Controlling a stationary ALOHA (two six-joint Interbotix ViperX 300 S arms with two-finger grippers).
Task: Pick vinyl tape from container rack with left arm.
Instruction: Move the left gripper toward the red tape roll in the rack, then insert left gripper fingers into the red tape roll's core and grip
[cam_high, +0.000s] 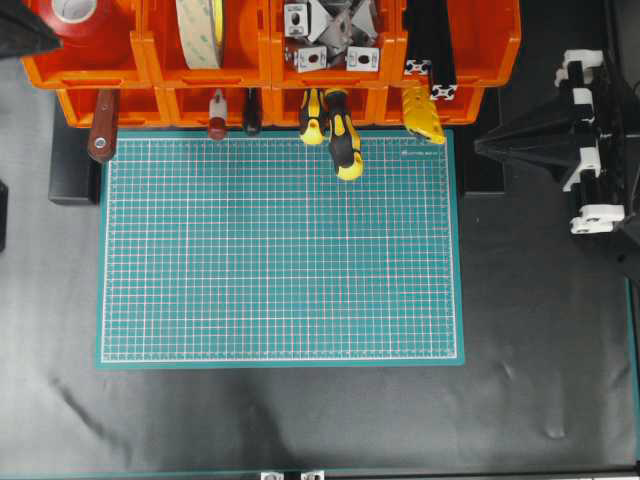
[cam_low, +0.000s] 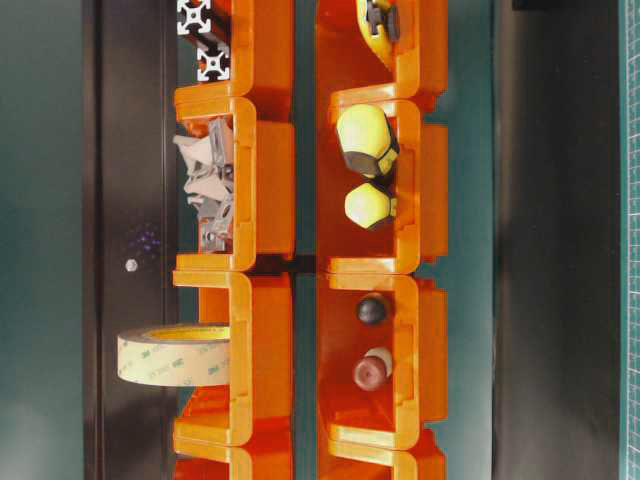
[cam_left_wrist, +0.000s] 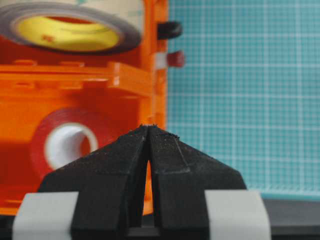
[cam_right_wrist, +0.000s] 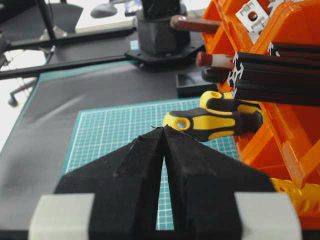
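Note:
The vinyl tape, a glossy red ring with a white core, lies in the top-left upper bin of the orange container rack. In the left wrist view the vinyl tape sits inside the bin, ahead and to the left of my left gripper, whose jaws are shut and empty. In the overhead view the left gripper shows as a black shape at the top left corner, just left of the tape. My right gripper is shut and empty at the right of the green mat; in its wrist view it points over the mat.
A larger cream-yellow tape roll stands in the neighbouring bin. Metal brackets and black profiles fill other upper bins. Yellow-black screwdrivers and brown tool handles stick out of the lower bins over the green mat.

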